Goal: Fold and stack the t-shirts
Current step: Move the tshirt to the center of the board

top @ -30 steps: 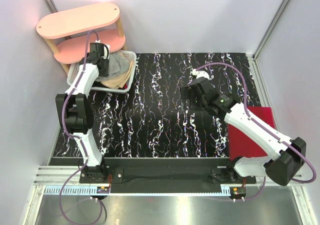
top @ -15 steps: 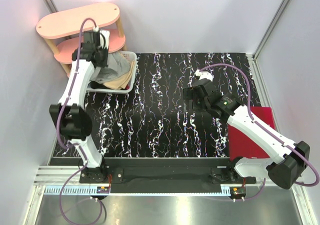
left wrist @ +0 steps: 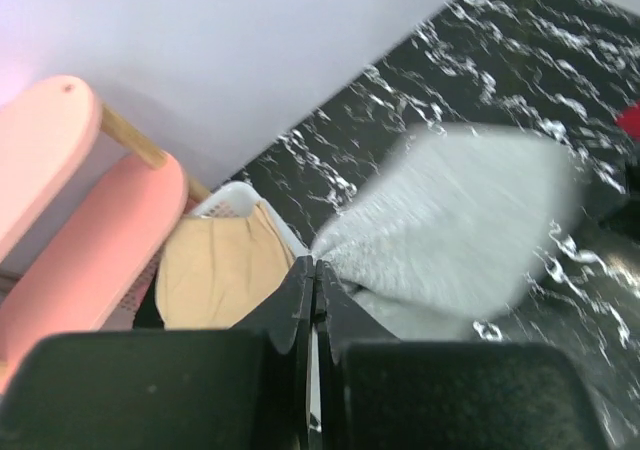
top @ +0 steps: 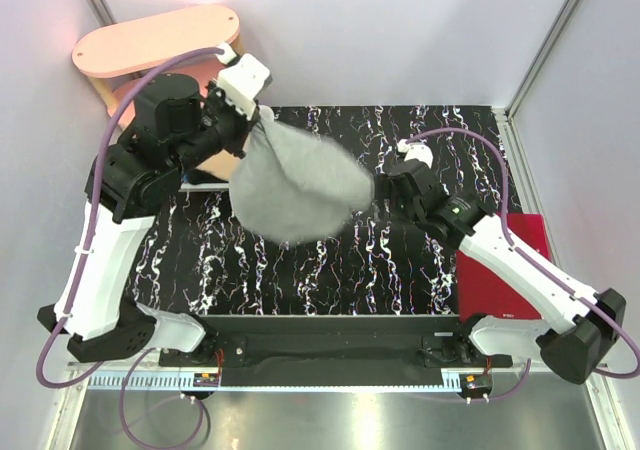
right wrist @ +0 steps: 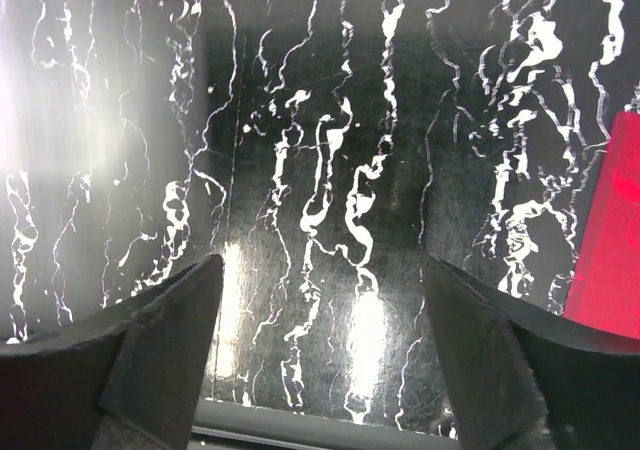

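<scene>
Clamping the left fingers (left wrist: 295, 310) shut on a bunched edge of the grey t-shirt (top: 295, 190), dangling it blurred in mid-air over the surface (top: 310, 270), just beside the white basket (left wrist: 235, 198) holding a tan t-shirt (left wrist: 215, 270). Probably carrying it over for spreading, so lowering slowly, letting the loose end touch down first, and bringing the spread, empty right fingers (right wrist: 160, 340) in for a second corner. Rearing the left arm (top: 110, 240) high with elbow bent; stretching the right arm (top: 510, 260) low over the surface.
</scene>
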Tool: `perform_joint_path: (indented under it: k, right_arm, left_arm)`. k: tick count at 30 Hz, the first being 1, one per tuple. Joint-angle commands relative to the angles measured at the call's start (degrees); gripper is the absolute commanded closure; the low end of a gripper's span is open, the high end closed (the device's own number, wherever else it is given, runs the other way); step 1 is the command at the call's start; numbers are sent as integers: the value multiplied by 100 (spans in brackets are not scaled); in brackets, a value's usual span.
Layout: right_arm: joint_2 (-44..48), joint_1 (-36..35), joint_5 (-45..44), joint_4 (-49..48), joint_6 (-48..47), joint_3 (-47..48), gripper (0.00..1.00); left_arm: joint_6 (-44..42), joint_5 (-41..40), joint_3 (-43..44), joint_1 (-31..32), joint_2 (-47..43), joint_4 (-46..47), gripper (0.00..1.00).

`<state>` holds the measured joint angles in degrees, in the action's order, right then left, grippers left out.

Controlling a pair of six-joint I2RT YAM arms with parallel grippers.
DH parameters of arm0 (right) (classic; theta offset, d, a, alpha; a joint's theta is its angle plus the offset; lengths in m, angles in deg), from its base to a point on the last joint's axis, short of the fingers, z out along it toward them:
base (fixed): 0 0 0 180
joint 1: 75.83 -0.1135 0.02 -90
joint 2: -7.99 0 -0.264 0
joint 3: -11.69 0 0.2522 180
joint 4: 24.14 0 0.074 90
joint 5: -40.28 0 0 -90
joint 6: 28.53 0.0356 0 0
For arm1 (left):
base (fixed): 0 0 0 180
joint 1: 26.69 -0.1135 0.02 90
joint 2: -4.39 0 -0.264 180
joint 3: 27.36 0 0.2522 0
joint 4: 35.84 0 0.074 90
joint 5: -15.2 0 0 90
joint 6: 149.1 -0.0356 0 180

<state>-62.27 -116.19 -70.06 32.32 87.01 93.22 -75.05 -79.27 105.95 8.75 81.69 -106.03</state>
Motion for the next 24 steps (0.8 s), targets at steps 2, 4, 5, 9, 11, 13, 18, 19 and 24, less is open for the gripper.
perform_joint_path:
  k: [2,4,5,9,11,13,18,19,24]
  right_arm:
    - [714,-34,-664,-86,240,-149,17]
    - [908,-42,-770,-77,320,-185,20]
    - [952,-34,-787,-69,337,-202,21]
    - [944,-42,-884,28,443,-168,23]
    - [909,-42,-919,81,504,-115,26]
    - [874,-42,-911,81,531,-80,27]
    - [768,-42,-919,90,619,0,31]
    - [768,-34,-928,81,628,0,32]
    - [759,-33,-981,90,619,-27,35]
  left_arm:
    - [-41,964,218,209,49,-483,100]
    - [47,1376,122,305,66,-536,100]
    - [65,1492,-52,349,75,-562,100]
    - [206,1888,-441,577,119,-580,100]
    - [241,1932,-485,849,180,-589,100]
    - [241,1950,-354,1104,320,-580,100]
    - [206,1924,392,1631,864,-624,100]
    - [206,1906,742,1685,953,-633,100]
    - [258,1845,1659,1817,1480,-607,100]
